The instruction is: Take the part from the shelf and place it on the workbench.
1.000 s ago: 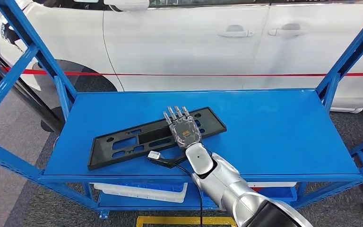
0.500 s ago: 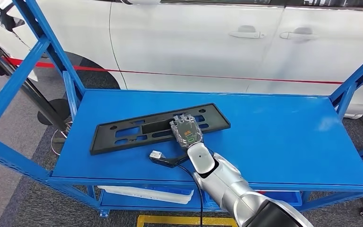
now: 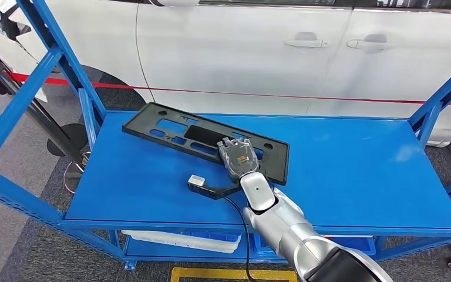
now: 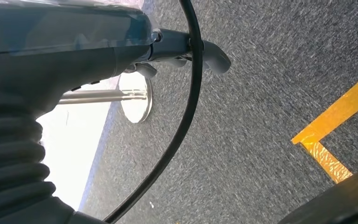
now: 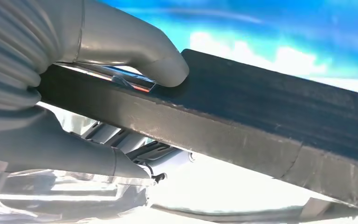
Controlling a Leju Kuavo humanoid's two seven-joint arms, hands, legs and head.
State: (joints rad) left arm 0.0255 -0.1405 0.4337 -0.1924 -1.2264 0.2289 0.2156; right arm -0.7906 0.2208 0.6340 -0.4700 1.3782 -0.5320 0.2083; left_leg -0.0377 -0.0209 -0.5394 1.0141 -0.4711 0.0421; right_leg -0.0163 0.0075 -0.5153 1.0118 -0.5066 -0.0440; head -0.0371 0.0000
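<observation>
The part (image 3: 170, 128) is a long black plastic frame with several cut-outs. It slants over the blue shelf top (image 3: 352, 170), its far end near the back left corner. My right hand (image 3: 239, 155) grips its near end over the middle of the shelf. In the right wrist view the thumb (image 5: 135, 51) presses on one face of the part (image 5: 270, 116) and the fingers close under it, and bright space beneath suggests this end is lifted. My left hand (image 4: 186, 51) hangs over grey carpet, holding nothing, its fingers loosely stretched out.
A small black device with a white tip (image 3: 202, 187) and its cable is mounted on my right wrist. Blue uprights (image 3: 64, 64) frame both sides. A white car (image 3: 241, 53) stands close behind. A white tray (image 3: 182, 239) sits on the lower level. Yellow tape (image 3: 229, 274) marks the floor.
The hand's fingers closed on the part. Its far end swung from the front left of the shelf to the back left. The camera shifted slightly after the first frame.
</observation>
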